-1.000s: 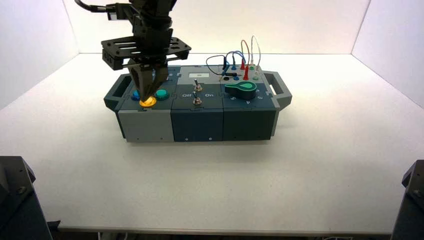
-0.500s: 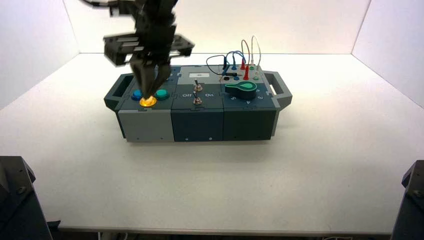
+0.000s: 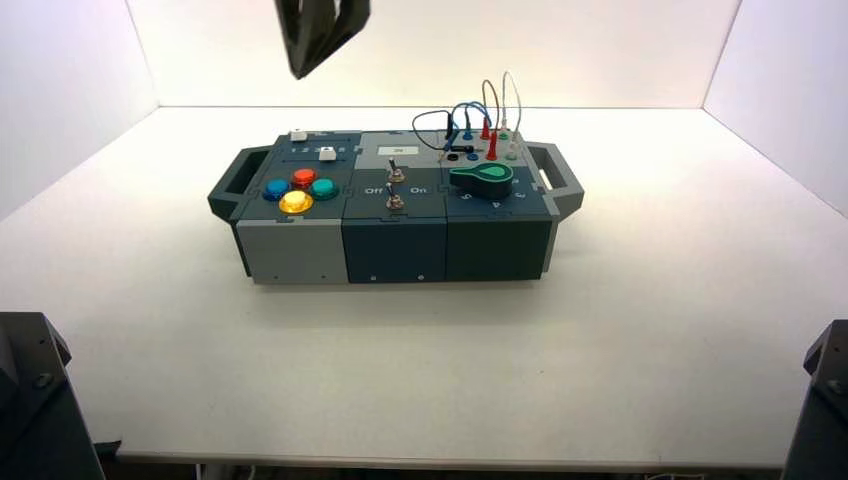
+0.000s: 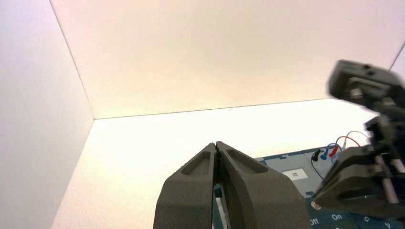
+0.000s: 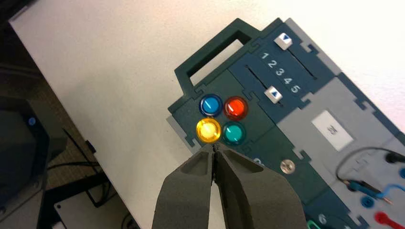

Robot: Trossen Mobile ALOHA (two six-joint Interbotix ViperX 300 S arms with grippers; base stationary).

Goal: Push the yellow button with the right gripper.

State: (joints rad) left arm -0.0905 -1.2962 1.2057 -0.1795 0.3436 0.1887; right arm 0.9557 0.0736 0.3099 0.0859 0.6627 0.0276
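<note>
- White walls and a white desk [image 3: 640, 330] frame my view.
- My right gripper [image 5: 213, 149] has its jaws pressed together into one point, which suits poking a small cap.
- It hangs high above the box [image 3: 400, 215]; the lit yellow button [image 5: 208, 130] sits just beyond the jaw tips, beside the blue, red-orange and teal-green buttons.
- My left gripper [image 4: 217, 148], jaws also pressed together, waits aside.

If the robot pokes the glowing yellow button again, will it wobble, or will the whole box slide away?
The yellow button sits in the box beside three others, so it probably just dips straight down. It is domed and glossy, so closed fingertips might slip off-centre. The box looks wide, low and flat on the table, so it likely stays put.
</note>
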